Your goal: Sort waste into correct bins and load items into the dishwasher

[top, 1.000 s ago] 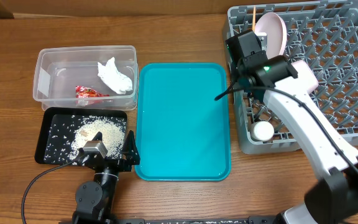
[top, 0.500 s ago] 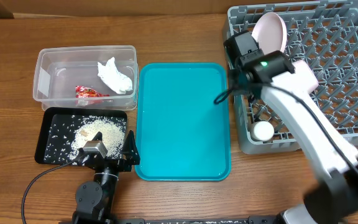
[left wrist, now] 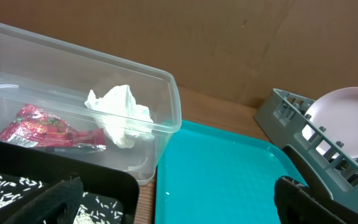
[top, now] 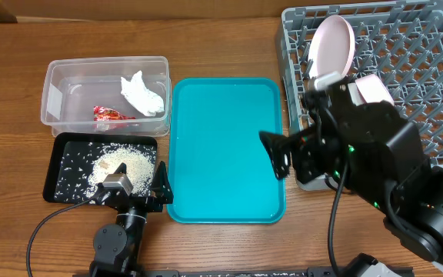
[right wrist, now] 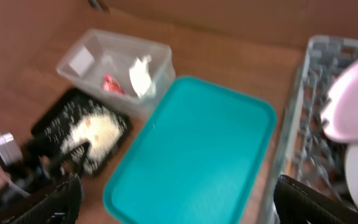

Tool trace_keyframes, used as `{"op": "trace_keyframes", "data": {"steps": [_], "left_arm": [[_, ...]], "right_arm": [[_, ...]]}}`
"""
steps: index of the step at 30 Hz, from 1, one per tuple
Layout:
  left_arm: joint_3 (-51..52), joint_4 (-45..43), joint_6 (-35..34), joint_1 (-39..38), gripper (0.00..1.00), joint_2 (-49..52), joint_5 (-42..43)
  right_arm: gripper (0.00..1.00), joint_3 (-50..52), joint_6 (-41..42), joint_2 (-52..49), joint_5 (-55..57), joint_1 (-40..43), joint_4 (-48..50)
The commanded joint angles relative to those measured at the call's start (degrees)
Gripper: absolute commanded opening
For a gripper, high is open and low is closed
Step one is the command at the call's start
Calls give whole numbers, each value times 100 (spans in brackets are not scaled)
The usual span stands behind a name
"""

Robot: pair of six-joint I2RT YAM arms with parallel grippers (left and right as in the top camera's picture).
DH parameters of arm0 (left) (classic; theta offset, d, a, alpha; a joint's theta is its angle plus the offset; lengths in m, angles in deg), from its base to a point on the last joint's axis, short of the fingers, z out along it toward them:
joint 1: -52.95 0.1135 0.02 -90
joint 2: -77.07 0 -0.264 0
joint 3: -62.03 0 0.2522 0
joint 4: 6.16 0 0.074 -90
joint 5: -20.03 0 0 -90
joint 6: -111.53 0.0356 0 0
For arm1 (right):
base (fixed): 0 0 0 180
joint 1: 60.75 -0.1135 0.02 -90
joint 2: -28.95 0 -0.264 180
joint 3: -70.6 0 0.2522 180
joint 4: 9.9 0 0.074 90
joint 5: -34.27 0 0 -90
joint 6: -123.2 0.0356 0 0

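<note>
While the tub (top: pixel 104 91) sits at the far left of the bench (top: pixel 14 54), it holds the napkin (top: pixel 143 94) against its right wall and the packet (top: pixel 110 114) lying flat just left of it, the two touching in the left wrist view. Just in front of the tub is the black tray (top: pixel 58 154), with rice (top: pixel 121 165) heaped toward its right half and loose grains scattered to the left. The left gripper (left wrist: pixel 179 186) is parked low at the near edge of that tray, its fingers spread wide with nothing between them. Next comes the teal tray (top: pixel 225 146), bare and flat. The right gripper (right wrist: pixel 178 183) hangs above the teal tray's right edge, close beside the rack (top: pixel 437 46); its fingers are also wide apart and hold nothing. In the rack's far-left corner the plate (top: pixel 333 42) stands on edge between the pegs, and a bowl (top: pixel 371 87) sits just to its right, partly hidden by the arm.
</note>
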Motion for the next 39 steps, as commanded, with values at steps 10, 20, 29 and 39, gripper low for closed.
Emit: {"op": "trace_keyframes", "data": {"steps": [10,20,29,39], "left_arm": [[35,-22,-37,59,100,-57,48],[35,-22,-37,59,100,-57,48],[35,-22,-37,59,100,-57,48],[35,-22,-37,59,100,-57,48]], "right_arm": [[100,313,-24,1049,1132,282,422],[100,3458,-17,2400,179,2076,3235],[100,5829,24,4197,74,2839,4092],[100,7528,22,5821,79,3558,4205]]}}
